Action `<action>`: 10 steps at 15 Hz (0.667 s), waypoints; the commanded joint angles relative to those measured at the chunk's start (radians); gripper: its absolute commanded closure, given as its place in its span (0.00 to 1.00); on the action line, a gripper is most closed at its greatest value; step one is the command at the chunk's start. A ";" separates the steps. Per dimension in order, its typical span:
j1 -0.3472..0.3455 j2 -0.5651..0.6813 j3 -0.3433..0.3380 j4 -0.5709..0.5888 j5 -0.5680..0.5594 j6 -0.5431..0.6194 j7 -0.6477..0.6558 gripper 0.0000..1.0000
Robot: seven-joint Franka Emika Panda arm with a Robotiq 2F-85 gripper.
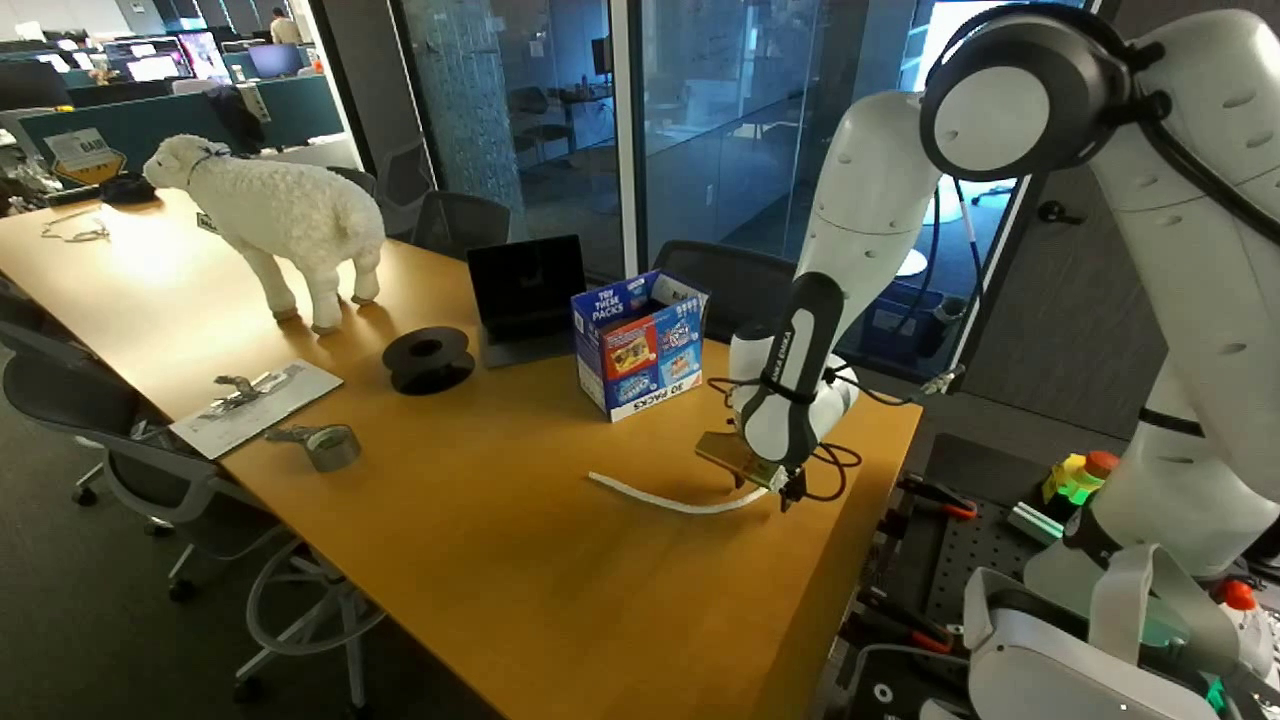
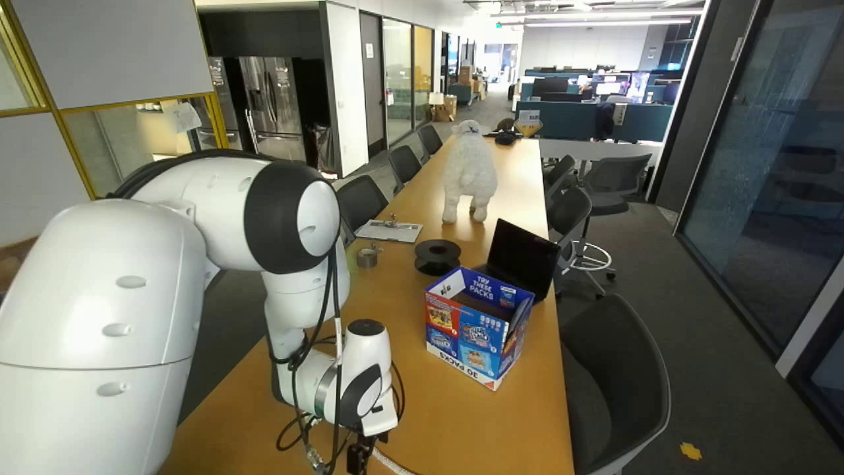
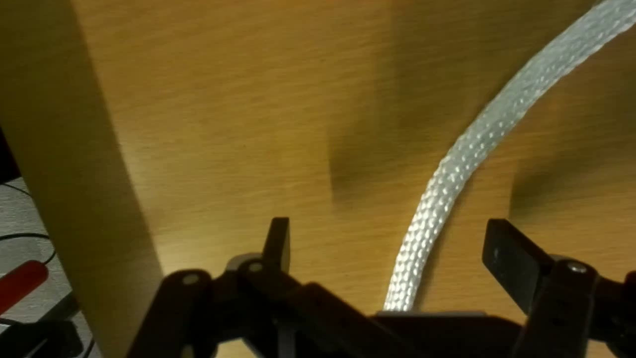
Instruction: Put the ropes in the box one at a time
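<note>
Indoors, long wood-grain table point(image 1: 510, 480), glass wall point(image 1: 740, 140) alongside, jaws wide apart, rope point(image 3: 468, 149) between them ungripped.

A toy sheep point(image 1: 280, 215) stands and a pale board point(image 1: 262, 405) lies on the table point(image 1: 560, 610) well beyond the end effector point(image 3: 389, 241); nearer to it, yet apart, sit an open laptop point(image 1: 530, 290), a black spool point(image 1: 428, 363) and a gray tape roll point(image 1: 333, 450).
</note>
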 commanded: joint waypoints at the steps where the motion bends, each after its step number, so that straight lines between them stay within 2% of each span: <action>1: 0.007 0.026 -0.007 0.000 0.051 0.070 -0.047 0.00; 10: -0.010 0.036 0.016 -0.009 0.145 0.145 -0.092 0.00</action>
